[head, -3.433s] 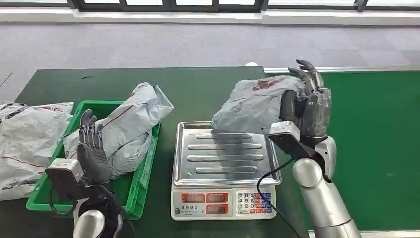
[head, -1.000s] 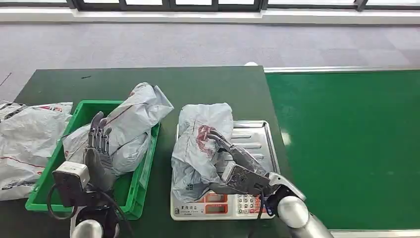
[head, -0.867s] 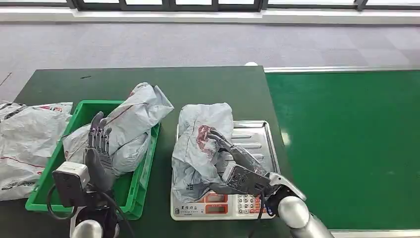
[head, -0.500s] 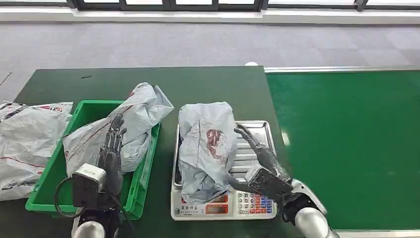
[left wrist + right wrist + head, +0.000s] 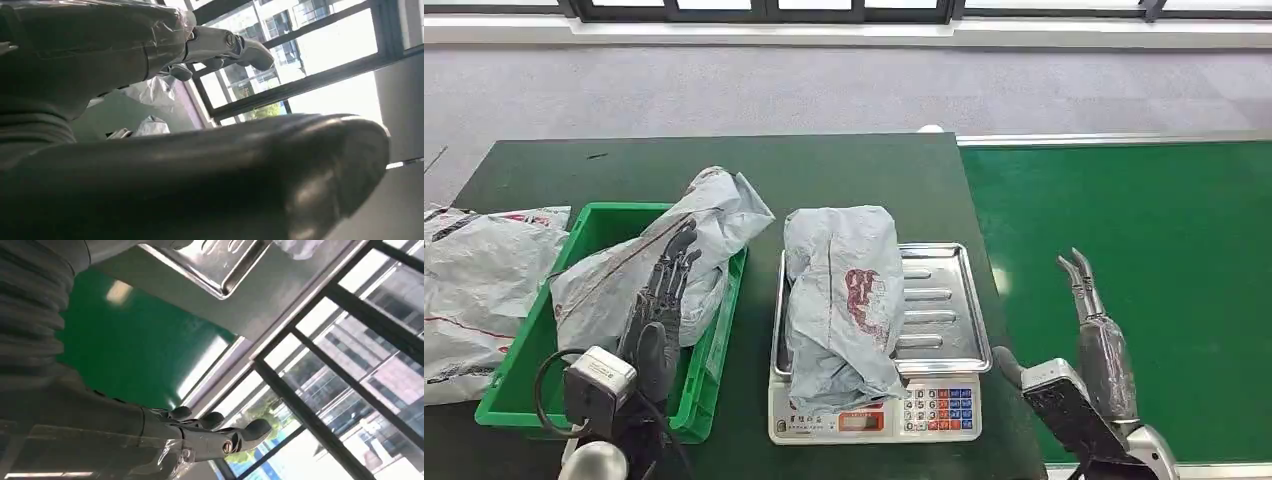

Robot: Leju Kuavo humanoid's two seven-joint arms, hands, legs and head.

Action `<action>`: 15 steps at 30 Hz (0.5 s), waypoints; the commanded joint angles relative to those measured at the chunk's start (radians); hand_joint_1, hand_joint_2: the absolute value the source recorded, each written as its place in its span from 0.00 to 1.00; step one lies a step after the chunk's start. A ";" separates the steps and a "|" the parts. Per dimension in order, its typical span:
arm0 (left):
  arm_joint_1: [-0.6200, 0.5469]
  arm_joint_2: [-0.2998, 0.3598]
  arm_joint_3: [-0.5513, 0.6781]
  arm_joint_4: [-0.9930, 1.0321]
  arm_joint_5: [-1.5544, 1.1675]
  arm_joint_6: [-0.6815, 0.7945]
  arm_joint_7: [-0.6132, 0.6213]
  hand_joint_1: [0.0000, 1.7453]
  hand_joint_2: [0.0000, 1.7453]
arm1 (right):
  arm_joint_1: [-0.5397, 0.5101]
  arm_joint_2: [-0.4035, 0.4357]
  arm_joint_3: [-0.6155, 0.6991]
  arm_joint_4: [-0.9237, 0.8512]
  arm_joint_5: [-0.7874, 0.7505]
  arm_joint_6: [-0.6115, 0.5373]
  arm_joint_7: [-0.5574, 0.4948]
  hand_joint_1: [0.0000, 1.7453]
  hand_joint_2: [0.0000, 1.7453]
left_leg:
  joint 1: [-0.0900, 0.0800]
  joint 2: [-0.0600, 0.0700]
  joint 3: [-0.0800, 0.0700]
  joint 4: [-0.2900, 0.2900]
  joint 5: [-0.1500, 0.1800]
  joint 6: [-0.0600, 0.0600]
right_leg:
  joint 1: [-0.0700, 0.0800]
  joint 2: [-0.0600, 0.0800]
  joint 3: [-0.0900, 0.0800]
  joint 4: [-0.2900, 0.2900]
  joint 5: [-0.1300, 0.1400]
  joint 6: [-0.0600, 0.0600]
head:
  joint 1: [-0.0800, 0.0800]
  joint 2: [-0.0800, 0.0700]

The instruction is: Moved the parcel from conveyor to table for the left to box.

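A grey plastic parcel (image 5: pixel 842 300) with a red mark lies on the steel pan of the weighing scale (image 5: pixel 936 300), covering its left half and hanging over the front. My right hand (image 5: pixel 1099 340) is off to the right over the green conveyor belt (image 5: pixel 1144 250), fingers straight and empty, apart from the parcel. My left hand (image 5: pixel 662 300) reaches over the green box (image 5: pixel 529 345), fingers extended against the grey parcel (image 5: pixel 664 255) lying in it, holding nothing. In the right wrist view the scale pan (image 5: pixel 220 265) and my right hand's fingers (image 5: pixel 220 432) appear.
More grey parcels (image 5: pixel 474 290) lie on the dark green table (image 5: pixel 844 170) left of the box. The scale's keypad and display (image 5: pixel 894 410) face the front edge. Grey carpet and windows lie beyond the table.
My right hand has let go of the parcel on the scale and drawn back to the right over the conveyor. My left hand has moved forward and right over the box.
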 commanded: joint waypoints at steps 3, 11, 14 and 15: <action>-0.137 -0.004 -0.048 0.131 -0.219 -0.002 0.083 0.00 0.00 | 0.038 0.159 -0.130 -0.117 0.015 -0.300 -0.249 0.00 1.00 | -0.001 -0.003 0.001 -0.003 0.001 0.000 | -0.001 -0.004 0.002 -0.002 0.000 0.000 | 0.000 0.000; -0.522 0.003 -0.252 0.612 -0.723 -0.110 0.145 0.00 1.00 | -0.021 0.131 -0.017 -0.101 0.011 -0.388 -0.334 0.00 1.00 | 0.000 -0.006 0.002 -0.002 0.003 0.000 | -0.001 -0.006 0.004 -0.001 0.001 0.000 | 0.000 0.000; -0.639 0.000 -0.322 0.780 -0.758 -0.149 0.133 0.00 1.00 | -0.076 0.106 -0.013 -0.047 -0.030 -0.352 -0.335 0.00 1.00 | 0.000 -0.005 0.002 -0.002 0.004 0.000 | -0.001 -0.005 0.004 -0.002 0.003 0.001 | 0.000 0.000; -0.648 -0.004 -0.324 0.794 -0.758 -0.147 0.135 0.00 1.00 | -0.089 0.108 -0.017 -0.035 -0.032 -0.348 -0.334 0.00 1.00 | 0.000 -0.005 0.003 -0.004 0.006 0.000 | -0.001 -0.006 0.004 -0.003 0.004 0.001 | 0.000 0.000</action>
